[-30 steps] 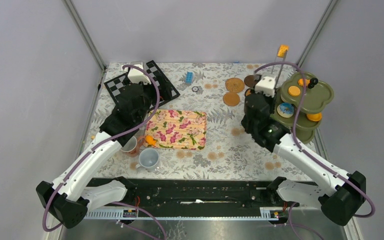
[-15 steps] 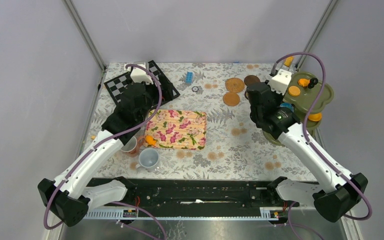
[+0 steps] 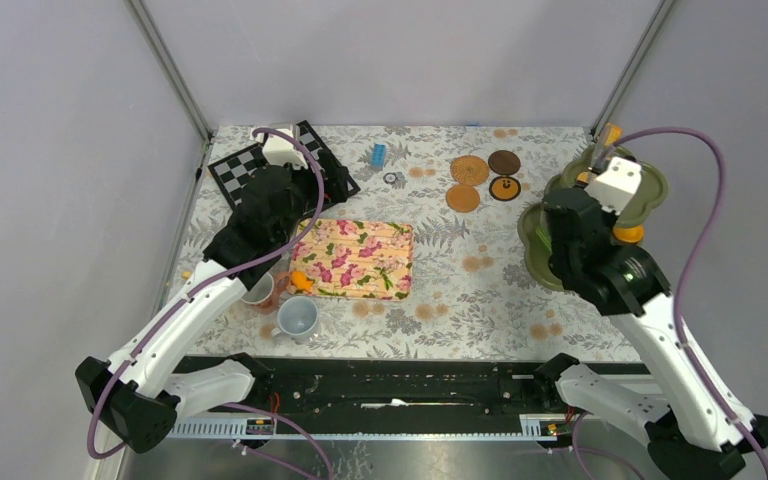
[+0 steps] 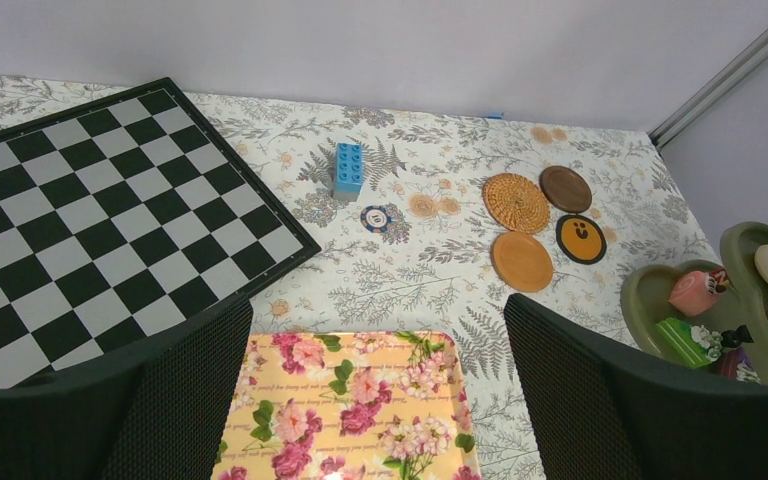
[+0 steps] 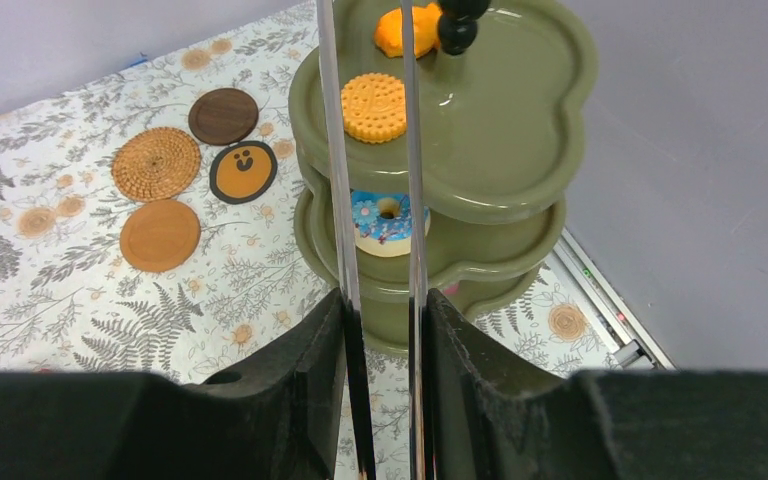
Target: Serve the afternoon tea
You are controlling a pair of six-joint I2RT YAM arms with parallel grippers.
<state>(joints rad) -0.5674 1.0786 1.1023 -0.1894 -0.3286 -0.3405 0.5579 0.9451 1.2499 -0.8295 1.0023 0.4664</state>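
smiley face on black coaster [image 4: 580, 238], apparent "10" on poker chip [image 4: 375, 218], nothing else legible

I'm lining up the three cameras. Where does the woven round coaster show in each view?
Top external: woven coaster, upper middle, right of centre.
Left wrist, right of centre, above the right finger.
Right wrist, upper left.
Shared landmark: the smiley-face coaster, just right of it and slightly lower in every view.

Chessboard [image 4: 110, 220], far-left corner, askew. Blue brick [image 4: 348, 168] & poker chip [image 4: 375, 218] just beside it. Floral mat [image 3: 355, 258] ctr-left. Green tiered stand [image 5: 500, 150], right edge. Metal tongs [image 5: 337, 180], upright.
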